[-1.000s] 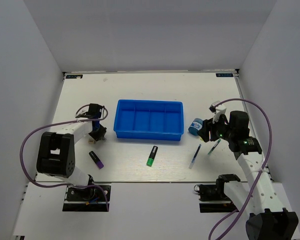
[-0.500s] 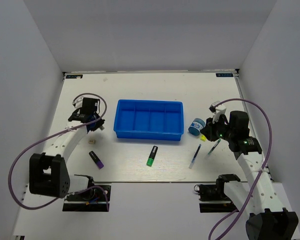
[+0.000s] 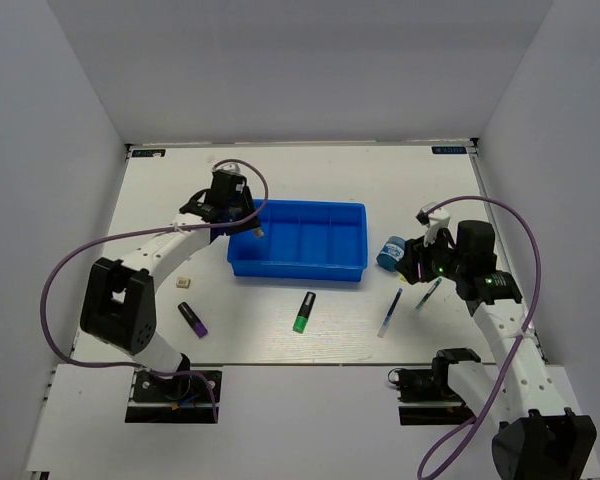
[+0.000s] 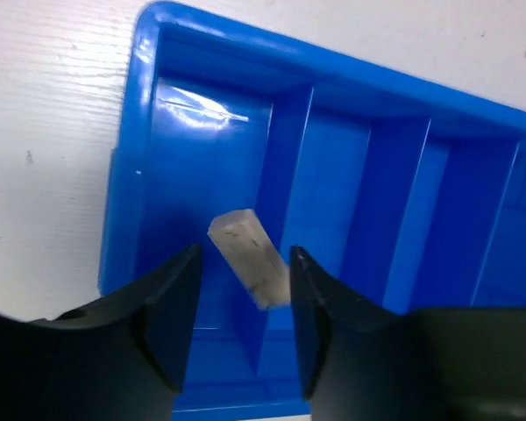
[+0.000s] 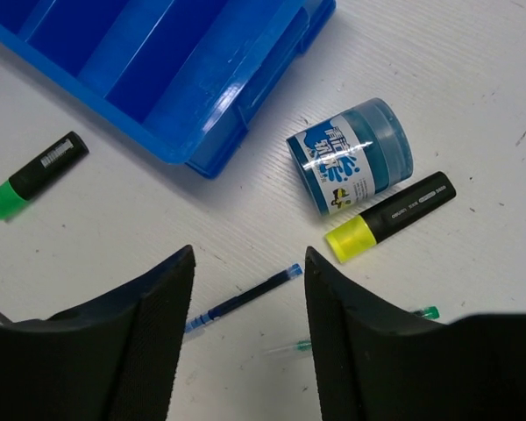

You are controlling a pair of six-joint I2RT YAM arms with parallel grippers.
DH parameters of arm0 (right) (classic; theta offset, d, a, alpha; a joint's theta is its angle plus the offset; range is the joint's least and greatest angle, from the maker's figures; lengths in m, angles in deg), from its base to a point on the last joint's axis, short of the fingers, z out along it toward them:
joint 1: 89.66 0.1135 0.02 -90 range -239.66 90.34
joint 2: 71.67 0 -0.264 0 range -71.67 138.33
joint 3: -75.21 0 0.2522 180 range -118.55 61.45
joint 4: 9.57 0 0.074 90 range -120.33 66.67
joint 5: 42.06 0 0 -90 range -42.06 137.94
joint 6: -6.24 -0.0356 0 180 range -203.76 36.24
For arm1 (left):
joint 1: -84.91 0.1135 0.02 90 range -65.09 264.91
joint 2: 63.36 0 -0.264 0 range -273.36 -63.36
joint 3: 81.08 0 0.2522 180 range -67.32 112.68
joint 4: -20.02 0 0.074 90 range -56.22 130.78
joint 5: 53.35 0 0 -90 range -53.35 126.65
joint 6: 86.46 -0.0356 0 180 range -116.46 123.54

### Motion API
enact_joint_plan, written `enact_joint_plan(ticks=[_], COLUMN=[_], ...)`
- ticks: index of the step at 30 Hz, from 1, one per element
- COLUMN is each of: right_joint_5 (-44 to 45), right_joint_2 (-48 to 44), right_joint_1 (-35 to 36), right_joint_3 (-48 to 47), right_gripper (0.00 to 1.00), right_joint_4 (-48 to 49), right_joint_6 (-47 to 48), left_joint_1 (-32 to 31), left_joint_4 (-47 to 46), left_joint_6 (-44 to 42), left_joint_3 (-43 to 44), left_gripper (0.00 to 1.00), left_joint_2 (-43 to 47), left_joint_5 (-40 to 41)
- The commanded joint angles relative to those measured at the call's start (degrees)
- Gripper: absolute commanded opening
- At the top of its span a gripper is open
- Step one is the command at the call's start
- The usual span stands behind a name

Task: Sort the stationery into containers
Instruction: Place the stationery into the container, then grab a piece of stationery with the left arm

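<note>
White wood-grain tabletop (image 4: pixel 44 132), plain white walls. The left gripper (image 4: pixel 242 256) has its black fingers slightly apart around a small pale grey rectangular block (image 4: pixel 241 246), which tilts over the end compartment of the glossy blue plastic tray (image 4: pixel 123 228). Gripped or loose, I cannot tell. The block looks light, rigid and smooth, best pinched across its flat faces. The right gripper (image 5: pixel 248 259) hovers spread and empty over a thin blue pen (image 5: pixel 245 301).

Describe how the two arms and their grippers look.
The left arm and right arm are white tubular links with black joint housings, each trailing a looping purple cable. The left gripper and right gripper each have two broad, matte black fingers with curved inner faces.
</note>
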Motion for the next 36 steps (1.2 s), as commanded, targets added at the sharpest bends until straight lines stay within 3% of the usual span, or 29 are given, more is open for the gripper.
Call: enact_joint_plan(ticks=[1,3,6,7,9,11,12,13,15,16,17,21,25,29,31,36], right_joint_5=[0.4,0.6,0.8,0.8,0.9,1.0,1.0,1.1,1.1,1.2,1.1,1.1,0.9,1.5,1.8,1.7], right_joint_2=[0.5,0.5,0.7,0.6,0.8,0.6,0.7,0.8,0.5,0.5,0.5,0.4,0.5,0.6,0.5,1.2], right_joint_1=[0.0,0.0,0.0,0.0,0.1,-0.2,0.0,0.1,0.0,0.0,-0.1,0.0,0.1,0.0,0.0,0.0], right_joint_3=[-2.1,-2.1,-2.2,-2.1,-2.1,-2.2,-2.2,-2.2,-2.2,-2.3,-2.3,-2.3,-2.3,-2.3,-2.3,-2.3], right_gripper=[0.59,0.59,0.60,0.60,0.60,0.60,0.60,0.60,0.60,0.60,0.60,0.60,0.60,0.60,0.60,0.60], right_joint_4=[0.1,0.1,0.2,0.1,0.0,-0.2,0.0,-0.1,0.0,-0.1,0.0,-0.2,-0.3,-0.4,-0.3,-0.4], right_joint_6=[0.5,0.6,0.7,0.8,0.9,0.9,1.0,1.0,1.0,0.9,1.0,0.9,0.8,0.9,1.0,1.0], left_joint_1=[-1.5,-1.8,-1.9,-1.8,-1.9,-1.7,-1.5,-0.4,3.3,6.7,10.5,21.1,26.4,28.0,27.5,28.5], left_joint_4=[1.4,1.9,2.6,2.9,4.5,7.2,10.5,12.6,17.3,18.0,18.5,18.8,19.3,17.4,17.0,15.7], left_joint_6=[-3.9,-4.8,-6.0,-6.1,-5.4,-2.4,-1.1,5.2,9.1,14.6,16.0,18.7,15.9,10.0,8.8,9.6], left_joint_3=[3.5,4.1,4.6,4.7,4.5,3.6,3.2,2.4,-0.8,-3.5,-6.5,-11.9,-11.8,-11.1,-11.8,-13.9], left_gripper=[0.57,0.67,0.65,0.50,0.00,0.00,0.02,0.10,0.22,0.42,0.49,0.54,0.56,0.61,0.65,0.65], left_joint_2=[-0.6,-1.1,-0.1,0.2,2.9,6.1,7.1,8.9,12.1,14.4,15.4,18.4,13.6,8.1,6.3,4.9], left_joint_5=[1.6,2.8,3.8,4.1,8.6,14.5,20.2,22.3,23.3,22.5,19.8,12.0,4.8,-2.4,-2.4,-2.1])
